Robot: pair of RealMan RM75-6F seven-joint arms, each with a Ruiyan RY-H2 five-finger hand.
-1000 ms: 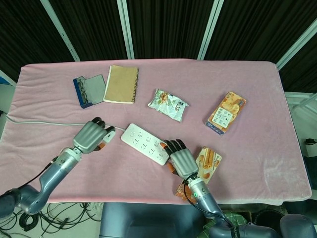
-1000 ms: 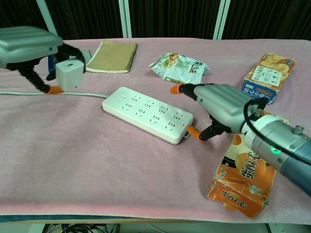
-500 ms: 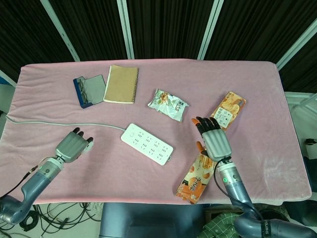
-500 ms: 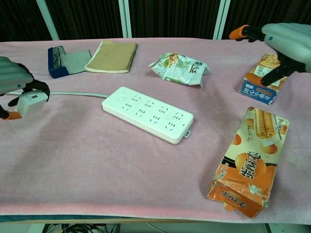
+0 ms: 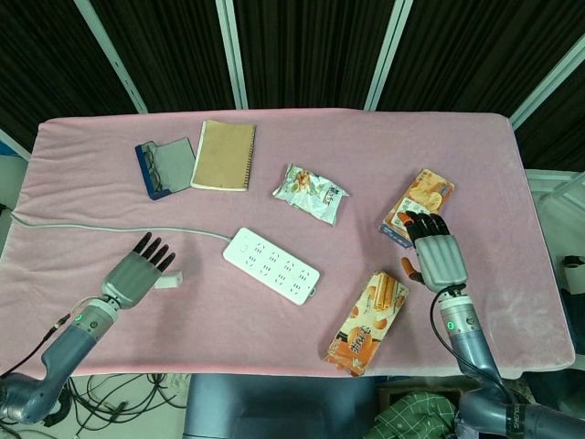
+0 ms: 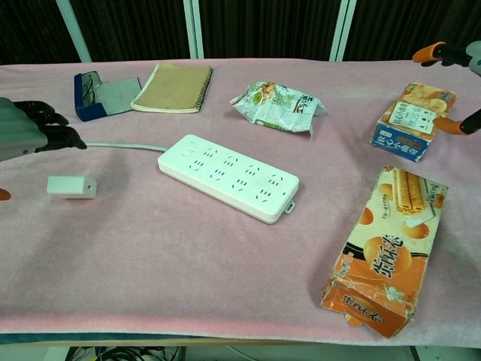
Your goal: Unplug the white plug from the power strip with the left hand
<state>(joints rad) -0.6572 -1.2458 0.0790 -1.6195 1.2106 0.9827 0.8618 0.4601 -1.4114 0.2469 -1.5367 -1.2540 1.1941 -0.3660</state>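
The white plug (image 6: 72, 186) lies on its side on the pink cloth, apart from the white power strip (image 6: 228, 177), whose sockets show nothing in them. In the head view the plug (image 5: 167, 279) peeks out just right of my left hand (image 5: 137, 273). That hand hovers with fingers spread and holds nothing; the chest view shows its dark fingertips (image 6: 54, 128) above and left of the plug. My right hand (image 5: 433, 253) is off to the right near the orange box, fingers apart and empty. Only its orange-tipped fingers and a bit of its grey back reach the chest view.
The strip's grey cord (image 5: 110, 228) runs left off the table. A long orange snack box (image 5: 367, 320) lies right of the strip, an orange-blue box (image 5: 418, 206) beyond it. A snack bag (image 5: 311, 192), notebook (image 5: 224, 155) and blue case (image 5: 164, 165) sit further back.
My left hand carried the plug away from the strip toward the left, set it on the cloth and spread its fingers. My right hand left the strip's end and swung right.
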